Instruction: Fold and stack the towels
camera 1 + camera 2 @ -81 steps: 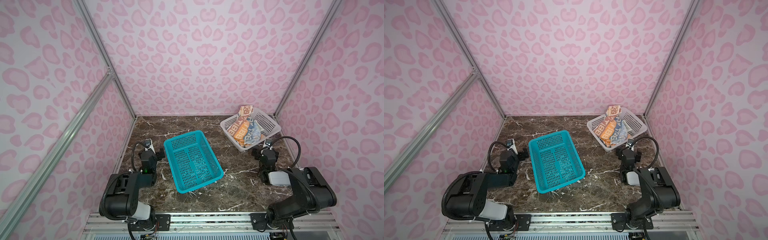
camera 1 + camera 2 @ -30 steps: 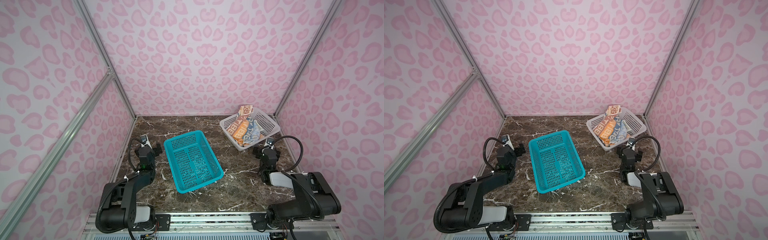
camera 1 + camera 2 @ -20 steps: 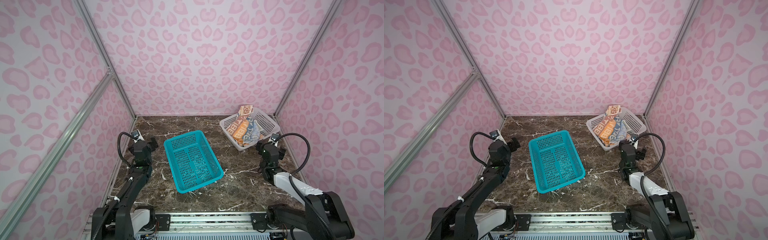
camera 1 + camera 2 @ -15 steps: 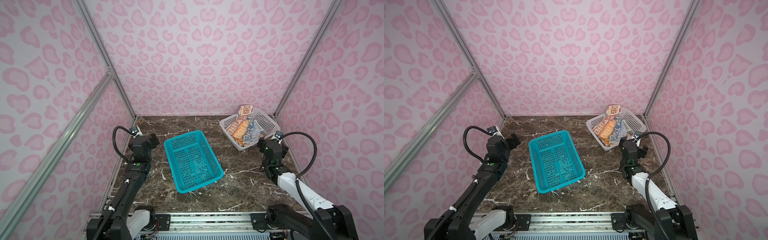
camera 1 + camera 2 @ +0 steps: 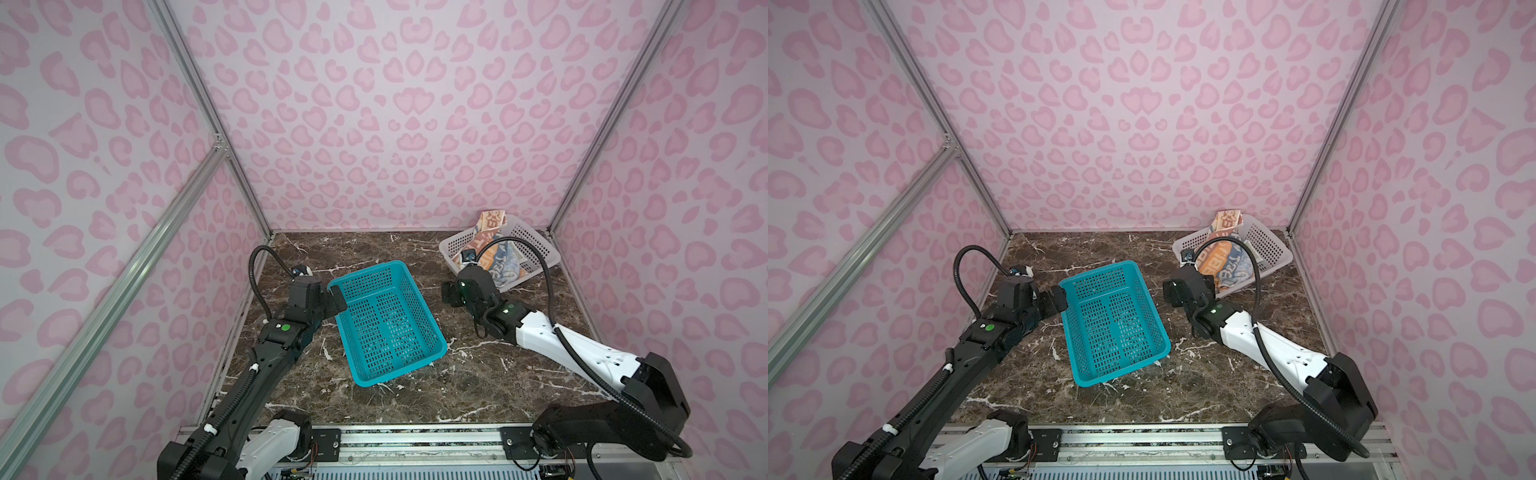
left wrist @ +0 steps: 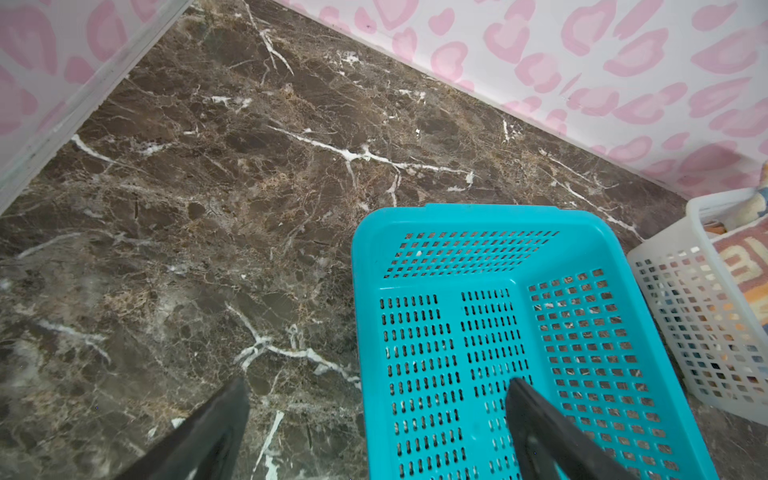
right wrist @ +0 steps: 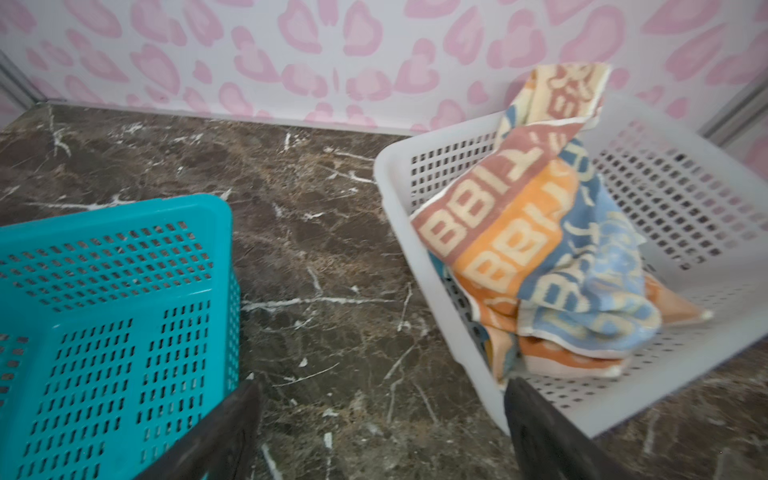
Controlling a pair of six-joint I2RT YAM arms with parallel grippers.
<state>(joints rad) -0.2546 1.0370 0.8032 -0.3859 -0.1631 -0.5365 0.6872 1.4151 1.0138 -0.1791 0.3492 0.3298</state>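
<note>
Eyeing crumpled orange-blue-cream terry towels in a white perforated plastic basket, just back-right of the nearer, wide-open, empty right gripper.

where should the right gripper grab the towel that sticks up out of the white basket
Probably its raised cream end, which stands above the white basket's far rim, clear of the heap. Bring the open right gripper down from above, jaws astride the thin upright fold, so they miss the perforated walls.

Black-and-white arms with black corrugated cables.
</note>
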